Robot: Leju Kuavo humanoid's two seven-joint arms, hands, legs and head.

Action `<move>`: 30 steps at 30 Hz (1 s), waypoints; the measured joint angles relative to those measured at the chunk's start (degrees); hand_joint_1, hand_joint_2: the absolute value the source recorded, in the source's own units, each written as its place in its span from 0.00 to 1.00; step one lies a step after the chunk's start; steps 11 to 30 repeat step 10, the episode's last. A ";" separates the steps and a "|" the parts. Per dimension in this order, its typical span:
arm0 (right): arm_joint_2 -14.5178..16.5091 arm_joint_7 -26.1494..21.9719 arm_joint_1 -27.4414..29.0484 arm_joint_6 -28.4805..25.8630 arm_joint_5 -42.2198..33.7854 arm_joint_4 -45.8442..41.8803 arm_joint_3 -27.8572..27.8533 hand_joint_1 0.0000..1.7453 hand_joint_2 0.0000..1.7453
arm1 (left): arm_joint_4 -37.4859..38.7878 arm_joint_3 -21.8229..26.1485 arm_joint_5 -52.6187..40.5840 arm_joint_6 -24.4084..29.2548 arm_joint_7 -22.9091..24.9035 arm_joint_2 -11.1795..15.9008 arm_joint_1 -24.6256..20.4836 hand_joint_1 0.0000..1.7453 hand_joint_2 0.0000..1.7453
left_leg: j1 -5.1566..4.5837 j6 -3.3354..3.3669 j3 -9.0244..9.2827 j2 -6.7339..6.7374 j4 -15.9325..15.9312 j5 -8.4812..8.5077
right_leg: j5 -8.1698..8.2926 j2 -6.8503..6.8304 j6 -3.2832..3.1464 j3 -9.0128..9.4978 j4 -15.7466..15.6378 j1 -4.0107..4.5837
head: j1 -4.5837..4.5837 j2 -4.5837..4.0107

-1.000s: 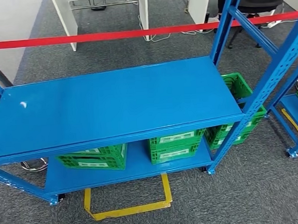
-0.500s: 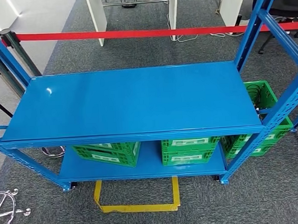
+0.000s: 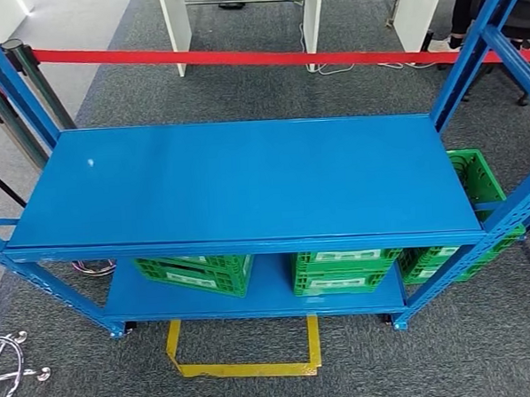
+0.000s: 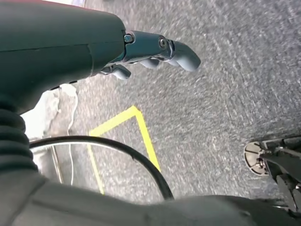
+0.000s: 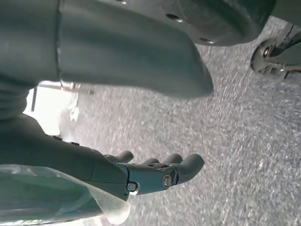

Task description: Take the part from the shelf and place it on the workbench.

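Camera view shifted slightly since the earlier frame, shelf (image 3: 248, 186) now squarer in the head view. Top board is seen bare; green crates (image 3: 199, 273) sit on the lower level. Part cannot be located. Left hand (image 4: 156, 49) and right hand (image 5: 156, 172) hang over carpet, fingers extended, nothing held.

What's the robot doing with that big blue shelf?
Nothing is being handled right now. The robot faces a blue shelf whose top board is bare; green crates sit on the lower board. Its left hand and right hand hang over the grey carpet with fingers apart, holding nothing. No part is in sight.
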 joint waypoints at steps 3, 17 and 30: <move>-0.45 -0.83 0.58 0.51 -4.37 -0.57 1.02 0.00 0.00 | -0.56 -1.70 3.70 -0.44 -0.36 0.39 0.66 0.00 0.00 | -0.01 0.11 0.15 0.00 0.00 -0.07 | -0.06 -0.01 0.18 0.03 -0.05 -0.02 | -0.01 0.00; -1.66 -2.68 2.34 1.46 -14.14 -2.30 3.79 0.00 0.00 | -2.23 -5.98 12.13 -1.53 -1.35 1.24 2.21 0.00 0.00 | 0.00 0.11 0.23 0.00 0.00 -0.07 | -0.05 -0.01 0.20 0.10 -0.05 0.04 | -0.02 -0.01; -1.66 -2.68 2.34 1.46 -14.14 -2.30 3.79 0.00 0.00 | -2.23 -5.98 12.13 -1.53 -1.35 1.24 2.21 0.00 0.00 | 0.00 0.11 0.23 0.00 0.00 -0.07 | -0.05 -0.01 0.20 0.10 -0.05 0.04 | -0.02 -0.01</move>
